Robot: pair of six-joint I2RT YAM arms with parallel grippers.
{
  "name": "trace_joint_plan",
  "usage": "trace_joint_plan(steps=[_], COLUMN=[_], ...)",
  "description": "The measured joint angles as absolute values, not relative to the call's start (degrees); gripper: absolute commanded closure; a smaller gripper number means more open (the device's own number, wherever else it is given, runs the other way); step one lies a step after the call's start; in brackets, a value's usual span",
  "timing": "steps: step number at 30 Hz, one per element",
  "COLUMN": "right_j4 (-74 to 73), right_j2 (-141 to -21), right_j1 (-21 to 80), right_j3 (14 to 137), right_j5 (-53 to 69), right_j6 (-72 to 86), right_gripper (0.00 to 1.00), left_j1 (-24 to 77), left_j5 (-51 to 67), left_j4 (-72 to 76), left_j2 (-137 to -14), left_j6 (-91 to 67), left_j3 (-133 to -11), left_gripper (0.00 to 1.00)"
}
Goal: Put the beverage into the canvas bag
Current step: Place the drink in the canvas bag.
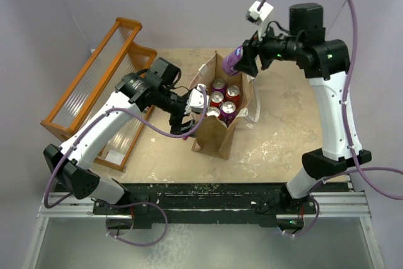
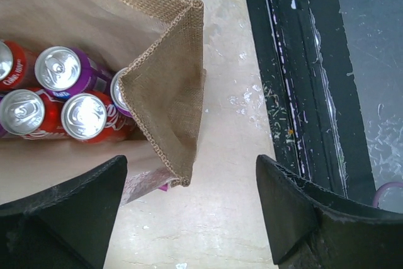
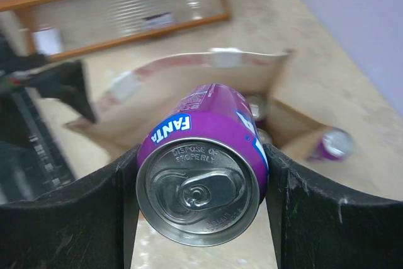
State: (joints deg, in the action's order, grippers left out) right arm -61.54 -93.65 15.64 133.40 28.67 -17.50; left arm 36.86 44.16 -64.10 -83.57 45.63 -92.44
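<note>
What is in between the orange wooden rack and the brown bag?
The left arm, stretched across bare tabletop, its open left gripper at the canvas bag. The top view shows it.

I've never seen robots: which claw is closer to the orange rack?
Left. The left gripper hangs open at the side of the canvas bag facing the orange rack; the right gripper holds a purple can over the bag's far end.
</note>
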Motion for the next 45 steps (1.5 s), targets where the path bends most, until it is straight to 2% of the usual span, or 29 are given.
trace_joint_plan(steps=[4, 8, 14, 17, 20, 22, 45], right_j4=[-63.09, -64.27, -63.51, -62.76, -61.28, -60.16, -47.44], right_j2=[-94.37, -97.25, -100.2, -100.22, -100.22, -100.22, -99.94], right_j1=[20.47, 22.13, 22.65, 22.85, 23.14, 23.66, 30.7], right_j3=[131.28, 130.63, 124.36, 119.17, 114.13, 111.35, 92.05], right_j5=[33.85, 36.69, 40.34, 41.28, 42.59, 43.24, 45.28], right_j6=[-16.03, -15.55, -16.14, -16.88, -17.82, -18.46, -18.55], right_gripper=[1.0, 1.0, 1.0, 1.0, 1.0, 1.0, 1.0], left_j1=[37.3, 37.32, 37.45, 37.54, 37.54, 37.54, 37.52], left_j5=[43.27, 43.0, 43.29, 43.94, 44.53, 44.97, 47.77], left_j4=[-62.5, -61.01, -60.88, -61.3, -61.95, -62.13, -65.65], left_j2=[-84.93, -85.52, -85.54, -85.54, -85.56, -85.65, -87.33], left_j6=[45.06, 44.71, 45.19, 46.04, 46.68, 47.33, 52.36], left_j3=[-91.18, -90.96, -90.94, -90.94, -90.94, -90.94, -93.12], left_gripper=[0.21, 0.32, 0.63, 0.74, 0.91, 0.99, 1.0])
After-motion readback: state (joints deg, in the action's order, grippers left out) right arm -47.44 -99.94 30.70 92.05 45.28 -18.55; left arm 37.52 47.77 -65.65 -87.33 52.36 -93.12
